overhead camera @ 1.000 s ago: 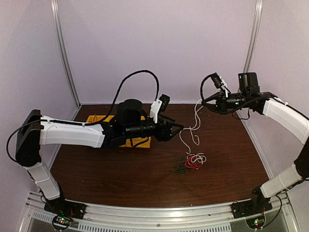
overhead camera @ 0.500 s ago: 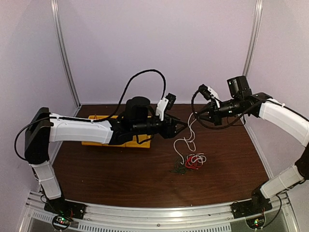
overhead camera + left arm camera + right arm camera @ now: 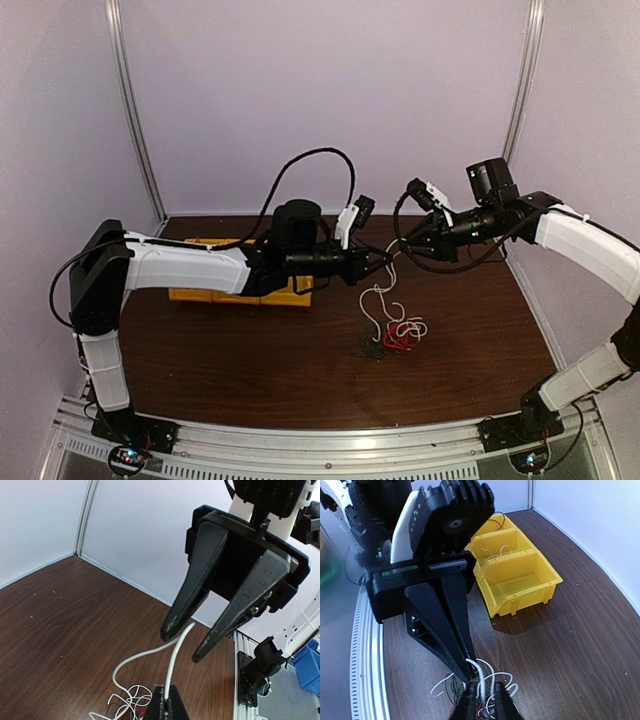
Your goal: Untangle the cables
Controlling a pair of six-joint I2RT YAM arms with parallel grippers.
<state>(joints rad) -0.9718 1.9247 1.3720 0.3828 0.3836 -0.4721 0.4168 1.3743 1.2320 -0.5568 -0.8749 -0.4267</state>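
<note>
The cables point(image 3: 396, 336) lie as a small red, white and dark green tangle on the brown table. One white cable point(image 3: 379, 296) rises from the tangle to both grippers, which meet tip to tip above the table. My left gripper point(image 3: 385, 262) is shut on this white cable point(image 3: 173, 666), pinching it just below the bend where it folds over. In the left wrist view my right gripper point(image 3: 184, 641) faces me, its fingers slightly apart, with the cable's bend between them. In the right wrist view the white cable point(image 3: 485, 674) passes through the gap between my own fingers point(image 3: 505, 706).
A row of yellow bins point(image 3: 232, 295) stands behind the left arm at the left rear. The bins point(image 3: 520, 582) hold a few loose wires point(image 3: 498, 551). Purple walls close the back and sides. The left arm's thick black hose point(image 3: 310, 160) arcs above it.
The left arm has reached right to meet the right gripper and has shut on the white cable. The right gripper came down and left, and its jaws have parted a little.
</note>
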